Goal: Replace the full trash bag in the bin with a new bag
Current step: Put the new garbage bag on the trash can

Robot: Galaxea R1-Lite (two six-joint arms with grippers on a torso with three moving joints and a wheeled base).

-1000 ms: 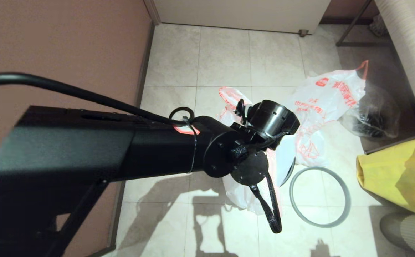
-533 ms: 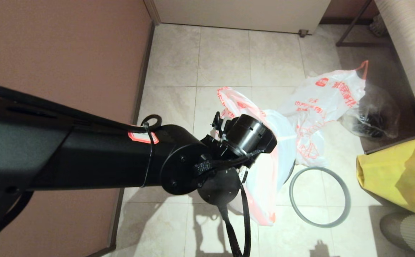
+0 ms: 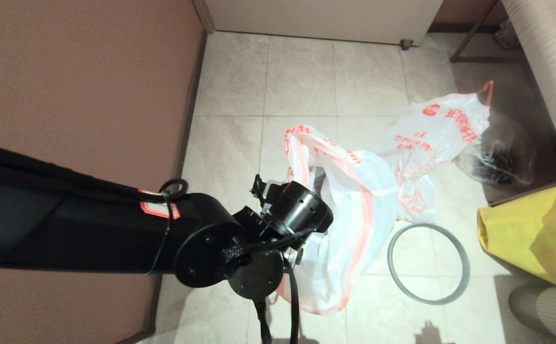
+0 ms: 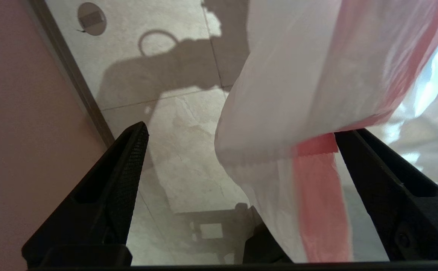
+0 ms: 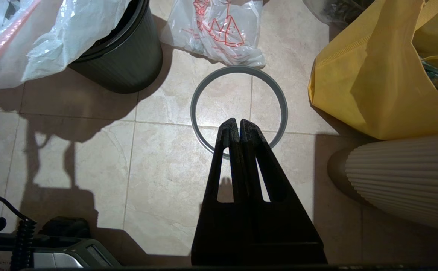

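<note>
Tiled floor [image 3: 302, 76]; new bag [image 4: 279, 113] between open left tool [image 4: 238, 131] fingers

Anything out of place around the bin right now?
Yes: the grey ring rim lies flat on the floor tiles beside the small black plastic bin, not on it. A thin white red-edged bag drapes loosely over the bin mouth, unsecured.

I see the new bag [image 3: 354, 210] as thin milky white with red-edged handles, draped on the glossy black bin [image 5: 125, 64]. The full trash bag [image 3: 431, 138] is white with red print. The ring rim [image 3: 428, 263] is grey, the big bag [image 3: 536, 234] yellow, the floor [image 3: 302, 76] beige tile.
</note>
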